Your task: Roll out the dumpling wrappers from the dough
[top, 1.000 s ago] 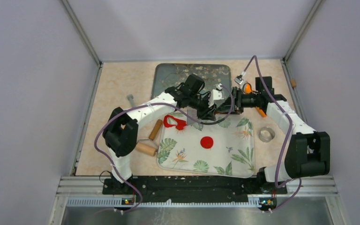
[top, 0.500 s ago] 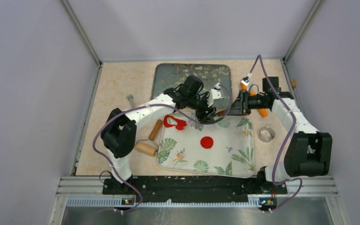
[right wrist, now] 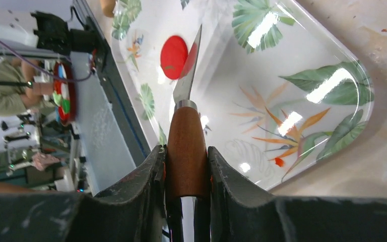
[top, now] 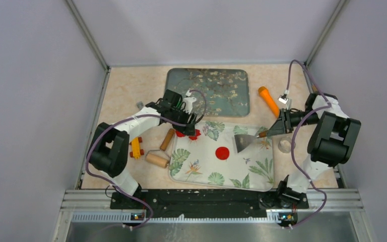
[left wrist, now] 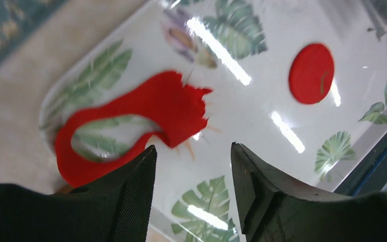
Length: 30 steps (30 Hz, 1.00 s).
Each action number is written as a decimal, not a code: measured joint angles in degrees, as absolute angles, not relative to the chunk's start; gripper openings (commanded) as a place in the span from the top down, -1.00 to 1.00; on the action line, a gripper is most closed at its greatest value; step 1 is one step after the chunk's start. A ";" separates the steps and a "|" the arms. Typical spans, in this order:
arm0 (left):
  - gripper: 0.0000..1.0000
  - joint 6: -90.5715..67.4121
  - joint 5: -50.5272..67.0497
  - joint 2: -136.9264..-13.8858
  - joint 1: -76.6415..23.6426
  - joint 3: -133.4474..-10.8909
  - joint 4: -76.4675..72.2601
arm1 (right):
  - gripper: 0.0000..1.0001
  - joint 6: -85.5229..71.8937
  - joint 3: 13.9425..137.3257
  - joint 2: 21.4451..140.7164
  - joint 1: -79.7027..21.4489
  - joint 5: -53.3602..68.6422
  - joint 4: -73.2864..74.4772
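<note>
Two tools hang over the tray (top: 232, 174): left tool (left wrist: 192, 152) open and empty over the ragged scrap (left wrist: 176, 106) at its far-left corner, red dumpling wrapper (top: 222, 153) mid-tray, right tool (right wrist: 186, 151) clamped on a scraper (right wrist: 187, 75) whose blade, driven too steeply, could gouge that soft disc.

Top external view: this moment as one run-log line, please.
left gripper: open above red scrap | right gripper: shut on scraper, blade above tray | red disc: on tray, untouched
</note>
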<state>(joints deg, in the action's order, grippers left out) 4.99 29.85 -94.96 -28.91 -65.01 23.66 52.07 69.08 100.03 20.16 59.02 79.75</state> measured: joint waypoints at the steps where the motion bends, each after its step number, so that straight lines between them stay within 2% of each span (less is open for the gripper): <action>1: -0.17 3.81 28.73 -94.96 -27.49 -63.09 25.02 | 1.00 54.59 69.04 100.55 20.38 58.26 80.55; 13: -0.12 3.16 28.16 -94.24 -24.77 -61.21 30.26 | 1.00 65.93 65.39 106.00 22.00 54.89 82.46; 30: -0.10 4.86 28.01 -94.26 -20.69 -60.10 32.05 | 1.00 71.99 66.61 117.64 22.96 60.58 82.89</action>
